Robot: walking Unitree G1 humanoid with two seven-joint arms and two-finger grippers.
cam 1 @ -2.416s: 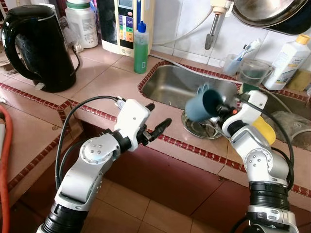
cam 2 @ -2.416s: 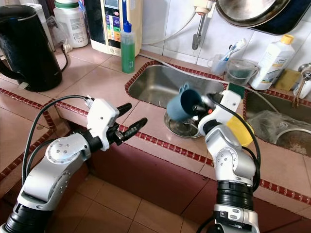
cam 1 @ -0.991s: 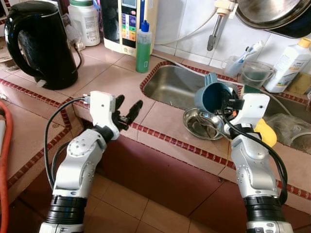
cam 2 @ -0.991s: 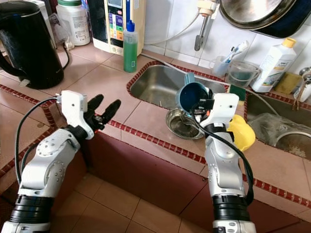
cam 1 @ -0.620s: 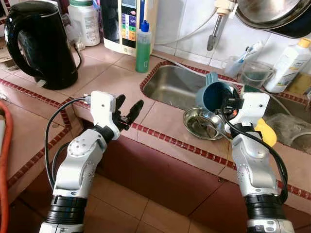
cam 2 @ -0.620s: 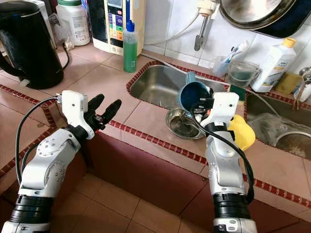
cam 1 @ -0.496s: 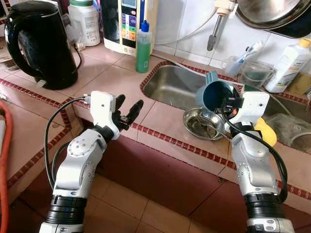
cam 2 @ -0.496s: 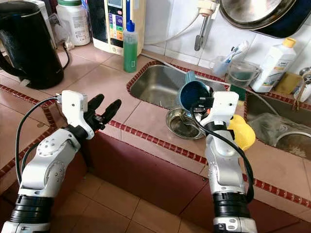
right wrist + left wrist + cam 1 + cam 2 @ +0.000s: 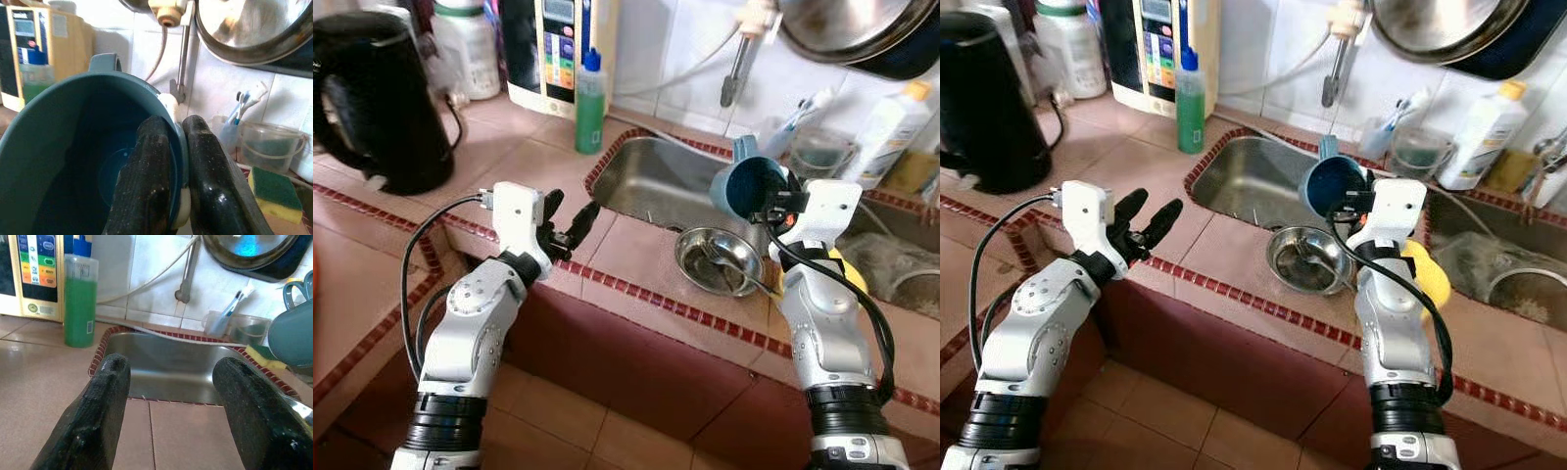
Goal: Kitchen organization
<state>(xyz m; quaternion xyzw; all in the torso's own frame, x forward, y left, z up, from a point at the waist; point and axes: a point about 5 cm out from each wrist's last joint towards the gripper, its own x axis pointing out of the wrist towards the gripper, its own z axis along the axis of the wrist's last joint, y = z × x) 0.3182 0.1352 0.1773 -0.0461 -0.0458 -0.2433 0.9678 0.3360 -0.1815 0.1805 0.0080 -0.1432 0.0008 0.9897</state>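
Above the sink's (image 9: 651,181) front right corner, the right gripper (image 9: 771,203) holds the mug (image 9: 744,188) clamped by its rim, one finger (image 9: 146,181) inside and one outside. The mug lies tipped on its side, mouth facing back toward the robot, handle uppermost, its axis running from the gripper out over the basin. The steel bowl (image 9: 717,259) sits on the counter (image 9: 529,162) edge just below and nearer the robot. The left gripper (image 9: 570,227), fingers spread and empty, hovers at the counter's front edge, well apart from the mug; the right arm is plainly the one placed to set it down. Compared with a moment ago, the mug sits slightly farther over the sink, and the left gripper has also shifted.
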